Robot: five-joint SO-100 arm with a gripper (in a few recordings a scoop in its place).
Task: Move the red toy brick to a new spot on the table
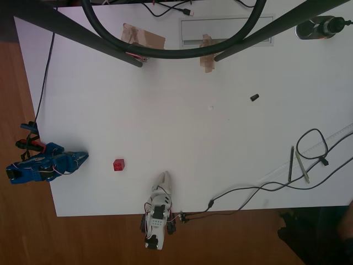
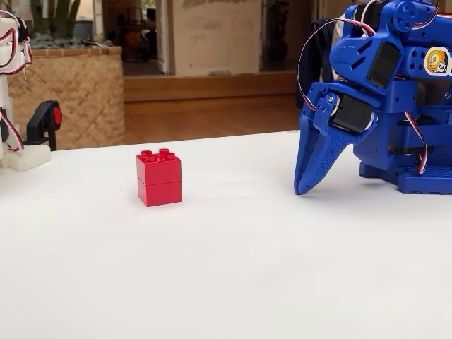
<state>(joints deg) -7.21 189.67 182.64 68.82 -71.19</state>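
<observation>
The red toy brick (image 2: 159,177) stands free on the table (image 2: 226,282), apart from the closed, empty gripper (image 2: 305,185), and looks light, rigid and slick, best pinched across 2 flat sides.

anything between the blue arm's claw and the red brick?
Nothing: bare white table between the claw and the red toy brick. The fixed view shows it, and the overhead view agrees.
</observation>
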